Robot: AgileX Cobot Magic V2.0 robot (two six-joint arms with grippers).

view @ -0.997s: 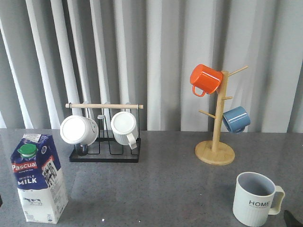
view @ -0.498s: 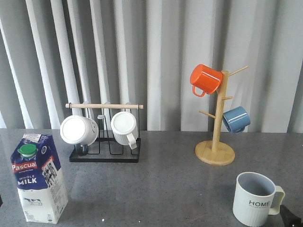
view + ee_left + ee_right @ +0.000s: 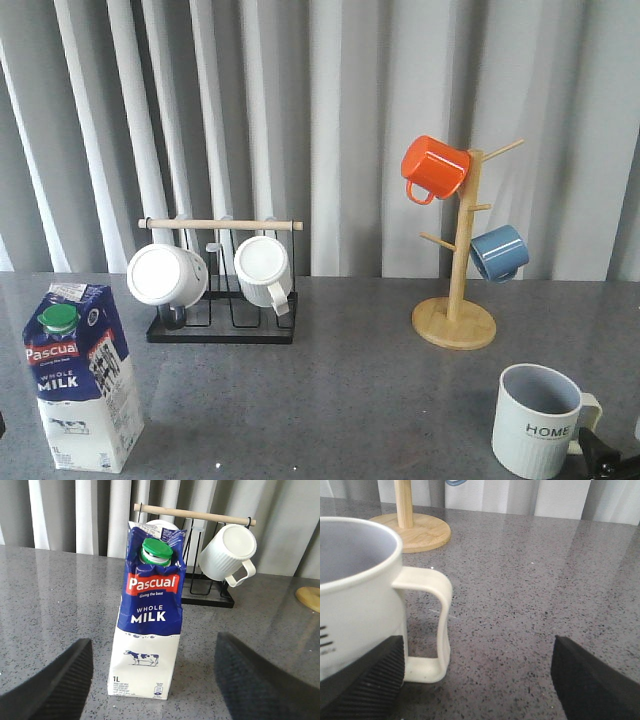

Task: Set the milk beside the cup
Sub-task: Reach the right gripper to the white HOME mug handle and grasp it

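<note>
The milk (image 3: 82, 375) stands upright at the front left of the grey table, with a green cap and the red "Pascual" label. In the left wrist view the milk (image 3: 150, 615) stands just beyond my open left gripper (image 3: 152, 647), in line with the gap between its dark fingers (image 3: 50, 685). The cup (image 3: 538, 420), marked "HOME", stands at the front right. My right gripper (image 3: 476, 645) is open, low over the table beside the cup's handle (image 3: 435, 620), with one finger (image 3: 365, 685) in front of the cup (image 3: 355, 595). Its tip shows in the front view (image 3: 600, 455).
A black wire rack (image 3: 222, 325) with a wooden bar holds two white mugs (image 3: 165, 275) at the back left. A wooden mug tree (image 3: 455, 325) at the back right carries an orange mug (image 3: 435, 167) and a blue mug (image 3: 498, 252). A grey curtain hangs behind.
My right gripper's fingertip has crept left along the bottom edge, closer to the cup's handle. The milk, the cup and the left gripper have not moved.
</note>
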